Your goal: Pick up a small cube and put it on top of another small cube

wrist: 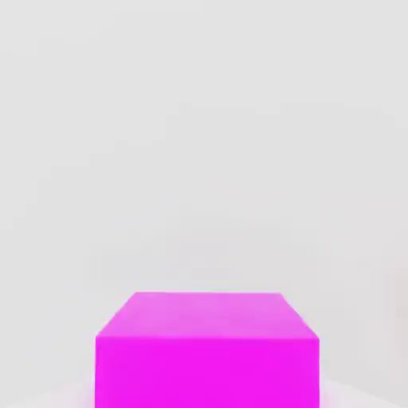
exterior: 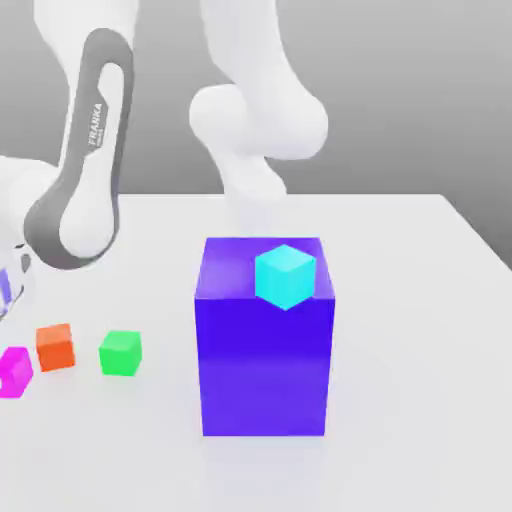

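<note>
The small cube (exterior: 15,372) is bright magenta and rests on the white table (exterior: 400,330) at the exterior view's far left edge. My gripper (exterior: 12,350) comes down on it from above, at the end of the arm (exterior: 85,170), and is not yet shut on it. In the hand view the small cube (wrist: 207,351) looms very close. Another small cube (exterior: 120,353), bright green, sits on the table to the exterior view's right of the magenta one, with an orange-red cube (exterior: 56,346) between them.
A big blue-violet block (exterior: 265,370) stands in the middle of the table with a cyan cube (exterior: 286,276) on top of it. The arm's white base column (exterior: 255,130) rises behind the block.
</note>
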